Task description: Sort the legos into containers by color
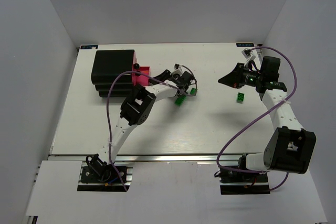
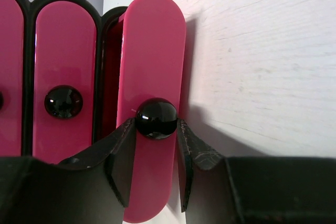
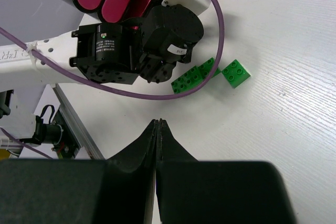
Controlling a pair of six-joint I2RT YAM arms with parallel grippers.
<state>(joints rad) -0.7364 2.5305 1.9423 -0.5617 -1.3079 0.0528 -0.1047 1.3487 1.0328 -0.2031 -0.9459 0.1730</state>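
Note:
My left gripper (image 2: 156, 125) is shut on the round black knob (image 2: 156, 118) of a pink drawer (image 2: 153, 45), one finger on each side of the knob. That drawer stands out a little from the black cabinet (image 1: 112, 69), while the other pink drawers (image 2: 63, 56) are flush. In the top view the left gripper (image 1: 153, 76) is at the protruding drawer (image 1: 140, 75). Green legos (image 1: 192, 92) lie on the table: two just beside the left wrist (image 1: 180, 99) and one (image 1: 241, 97) below my right gripper (image 1: 226, 81). The right gripper (image 3: 158, 122) is shut and empty above bare table, short of the green legos (image 3: 190, 80) (image 3: 235, 73).
The left arm's wrist housing (image 3: 139, 43) and its purple cable (image 3: 157, 95) sit right over the green pieces. The right arm's purple cable (image 1: 247, 127) loops across the table's right side. White walls enclose the table on three sides.

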